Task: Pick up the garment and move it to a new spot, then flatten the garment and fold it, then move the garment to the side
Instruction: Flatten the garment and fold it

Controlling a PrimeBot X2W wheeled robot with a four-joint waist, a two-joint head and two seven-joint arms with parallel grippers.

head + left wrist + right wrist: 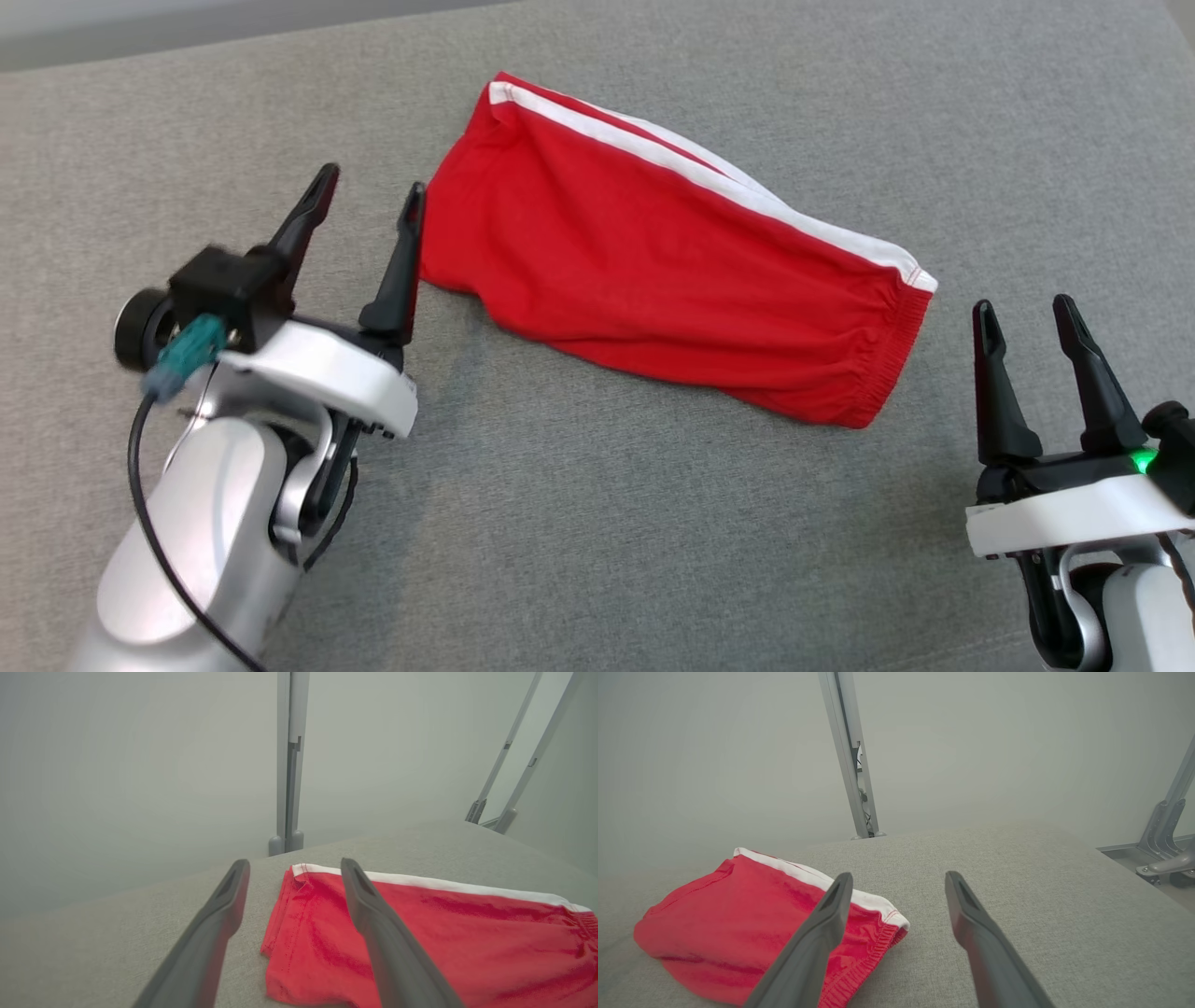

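Head view. A pair of red fabric shorts with a white side stripe (pixel 672 252) lies on the grey fabric-covered counter (pixel 597 523), just above the middle of the view. Its long axis runs from 10 o'clock to 4 o'clock. The leg hem is at the 10 o'clock end and the gathered elastic waistband at the 4 o'clock end. The white stripe follows the edge toward 1 o'clock. The cloth lies low on the counter with shallow wrinkles.

Your left end effector (pixel 372 182) stands at 9 o'clock of the shorts, its two dark fingers spread wide and holding nothing. The finger nearer the shorts sits right at the hem-side edge; you cannot tell whether it touches the cloth. Your right end effector (pixel 1023 306) stands at 4 o'clock of the shorts, near the waistband but apart from it, also spread wide and empty.

Left wrist view. The fingers of the left end effector (pixel 294 862) frame the hem corner of the shorts (pixel 444 933); one finger crosses in front of the red cloth. A grey metal upright (pixel 289 765) rises behind the counter at 12 o'clock.

Right wrist view. The right end effector (pixel 899 875) points over bare counter (pixel 1041 896), with the waistband end of the shorts (pixel 728 924) at 8 o'clock.
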